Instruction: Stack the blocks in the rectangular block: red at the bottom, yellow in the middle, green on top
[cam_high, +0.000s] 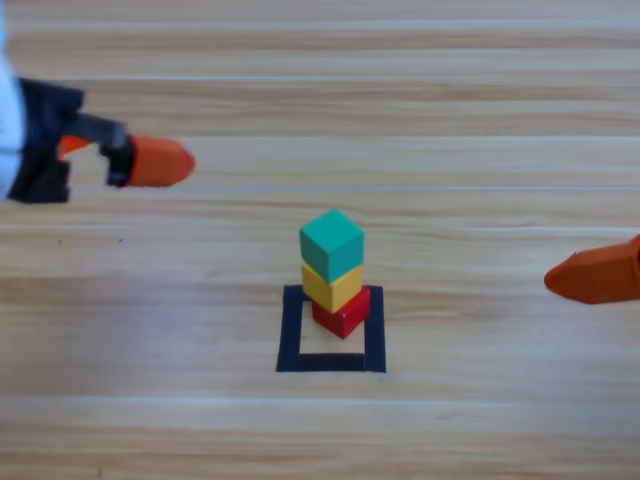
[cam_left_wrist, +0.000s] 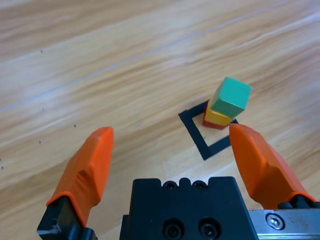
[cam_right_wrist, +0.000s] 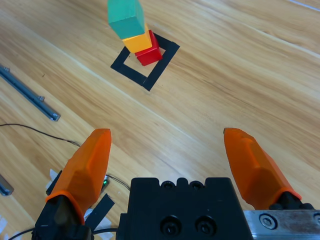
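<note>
At the far left of the wooden plank table (cam_high: 450, 120), the left gripper (cam_high: 150, 162) hangs well apart from the stack, its two orange jaws spread wide with nothing between them — the left wrist view shows the gap plainly. Toward the middle lies the nearly square outline of black tape (cam_high: 290, 330), and inside it, against its far right corner, sits the small matte red cube (cam_high: 345, 315). On the red one rests the small yellow-orange cube (cam_high: 330, 285), and on that the small teal-green cube (cam_high: 333, 243), each turned a little from the one below, so the tower looks slightly twisted. At the right edge, the right gripper (cam_high: 595, 272) waits, also well away from the tower — its jaws likewise stand apart and hold nothing.
</note>
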